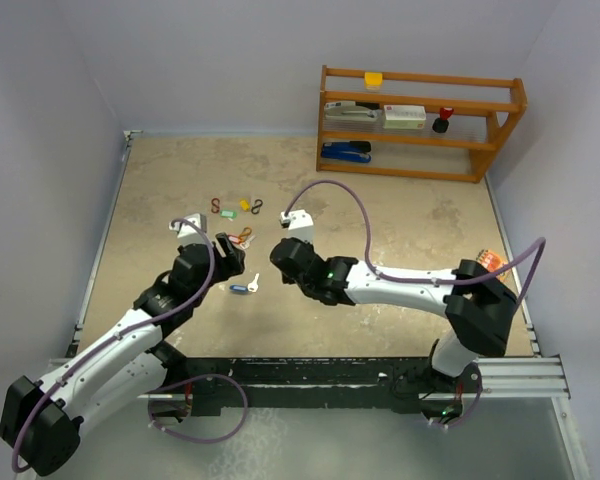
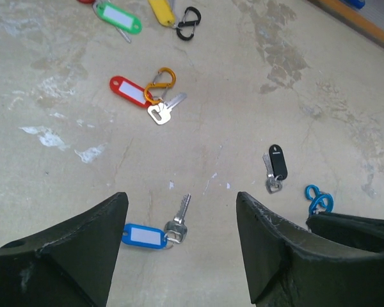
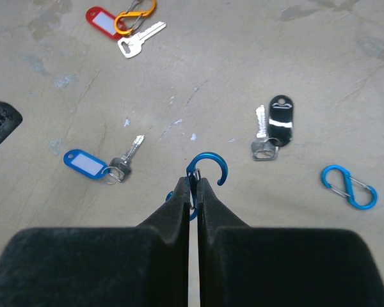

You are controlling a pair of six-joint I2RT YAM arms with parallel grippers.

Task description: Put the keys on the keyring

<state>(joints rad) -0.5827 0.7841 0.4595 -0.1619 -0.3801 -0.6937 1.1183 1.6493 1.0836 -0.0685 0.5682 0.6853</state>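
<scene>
Above the blue-tagged key (image 2: pixel 144 235), the left gripper (image 2: pixel 180 197) hangs with jaws wide apart, touching nothing. Right of that key, the right gripper (image 3: pixel 193 183) is clamped tight on a blue S-clip (image 3: pixel 207 154). The black-tagged key (image 2: pixel 277 163) lies farther right of it, and the red-tagged key (image 2: pixel 131 91), hooked on an orange clip (image 2: pixel 161 81), lies beyond it.

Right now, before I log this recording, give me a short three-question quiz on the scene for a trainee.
1. True or false: the right fingers are shut on a blue clip.
2. Which key shows between the open left fingers in the left wrist view? A green-tagged, B blue-tagged, C black-tagged.
3. Fill in: the orange clip lies against the ___-tagged key.
Key: 1 true. 2 B, the blue-tagged key. 3 red, the red-tagged key.
</scene>
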